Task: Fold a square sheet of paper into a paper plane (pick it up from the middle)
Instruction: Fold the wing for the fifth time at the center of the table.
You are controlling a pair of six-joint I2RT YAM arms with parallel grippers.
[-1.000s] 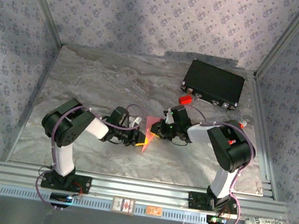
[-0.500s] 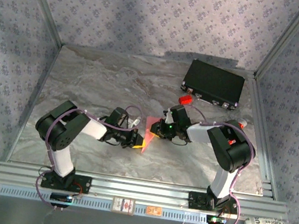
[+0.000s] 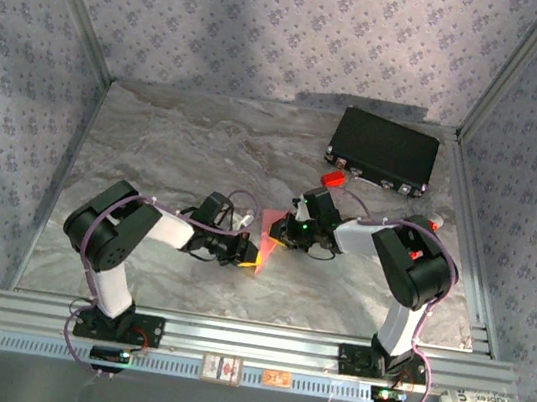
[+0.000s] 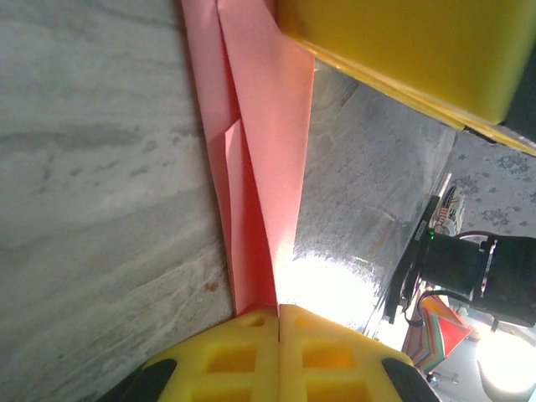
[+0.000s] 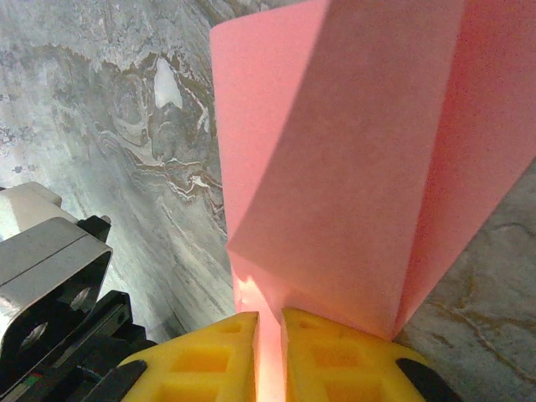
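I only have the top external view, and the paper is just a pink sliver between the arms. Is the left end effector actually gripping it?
Observer: Yes, the left wrist view has the left end effector shut tight on the pink paper.
Operator: And the right one?
Observer: The right end effector is pinching the pink paper's edge too.
Operator: Is it folded?
Observer: Yes, the left wrist view shows overlapping layers along a lengthwise crease.
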